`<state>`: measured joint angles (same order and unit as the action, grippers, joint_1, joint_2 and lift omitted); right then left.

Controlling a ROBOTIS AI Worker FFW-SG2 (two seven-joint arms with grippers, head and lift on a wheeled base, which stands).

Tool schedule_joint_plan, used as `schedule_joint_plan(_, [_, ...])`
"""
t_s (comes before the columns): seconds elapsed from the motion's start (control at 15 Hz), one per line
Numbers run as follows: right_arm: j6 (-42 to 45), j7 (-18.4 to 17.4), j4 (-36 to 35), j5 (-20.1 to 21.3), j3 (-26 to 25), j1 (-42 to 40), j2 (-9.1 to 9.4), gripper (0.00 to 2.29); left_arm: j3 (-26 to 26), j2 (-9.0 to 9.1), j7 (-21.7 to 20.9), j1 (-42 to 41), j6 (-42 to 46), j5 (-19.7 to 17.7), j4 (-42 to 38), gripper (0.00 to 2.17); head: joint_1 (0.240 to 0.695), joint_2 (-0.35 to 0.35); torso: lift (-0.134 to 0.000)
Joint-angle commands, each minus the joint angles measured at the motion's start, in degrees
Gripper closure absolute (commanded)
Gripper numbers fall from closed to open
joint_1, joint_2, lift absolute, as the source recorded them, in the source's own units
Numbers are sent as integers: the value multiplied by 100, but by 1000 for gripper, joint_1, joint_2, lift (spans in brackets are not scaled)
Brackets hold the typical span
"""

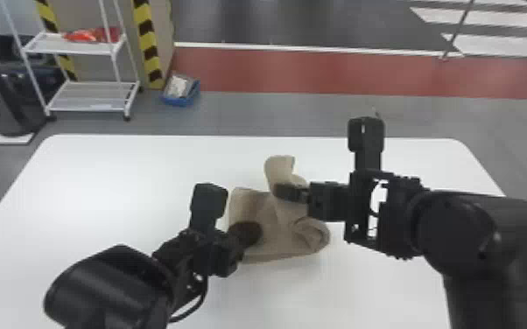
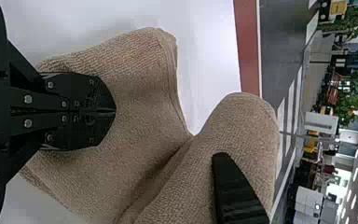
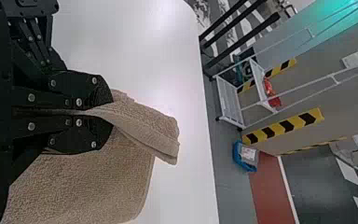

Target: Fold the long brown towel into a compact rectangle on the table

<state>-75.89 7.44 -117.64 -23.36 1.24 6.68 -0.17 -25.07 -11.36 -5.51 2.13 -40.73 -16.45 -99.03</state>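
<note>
Towel (image 1: 271, 245) of brown terry cloth lies partly folded near the middle of our white, round-cornered bench (image 1: 114, 175), with one end lifted. We pinch that raised part in our black right tool (image 1: 278, 192), fingers closed on the fabric. Our black left tool (image 1: 256, 232) sits against the towel's left side, its fingers together.

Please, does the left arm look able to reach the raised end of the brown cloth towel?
Probably yes: the left black tool is over the towel, close to its raised end; only the right black tool, pinching the cloth there, may get in its way.
</note>
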Motion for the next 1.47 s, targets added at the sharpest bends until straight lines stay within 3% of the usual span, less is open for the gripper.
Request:
schedule_joint_plan(0.0, [-300, -199, 13, 139, 43, 44, -27, 1237, 72, -24, -3, -29, -54, -8, -37, 1622, 695, -65, -124])
schedule_joint_plan(0.27, [-722, -296, -5, 218, 131, 194, -71, 1237, 72, -24, -3, -2, -54, 36, -37, 1622, 695, -72, -124])
schedule_joint_plan(0.8, [-511, -287, 347, 402, 588, 369, -27, 1217, 63, -51, -47, -55, -54, 19, -116, 1622, 695, -47, -124])
schedule_joint_plan(1.0, [-458, -287, 443, 429, 702, 361, -27, 883, 72, -42, -64, -55, -54, 10, -116, 1622, 695, -42, -124])
schedule_joint_plan(1.07, [-423, -287, 452, 438, 738, 361, -27, 613, 63, -42, -73, -55, -54, 10, -108, 1622, 695, -40, -124])
schedule_joint_plan(1.13, [-247, -261, 452, 429, 781, 334, -27, 107, 63, -51, -73, -55, -54, 10, -116, 1622, 695, -36, -124])
schedule_joint_plan(1.2, [17, -120, 452, 420, 790, 282, -36, -2, 72, -51, -82, -64, -54, 10, -116, 1622, 695, -34, -124])
schedule_joint_plan(1.4, [790, 82, 250, 288, 729, -52, -80, 29, 116, -60, -82, -108, -54, 1, -160, 1622, 695, -17, -124])
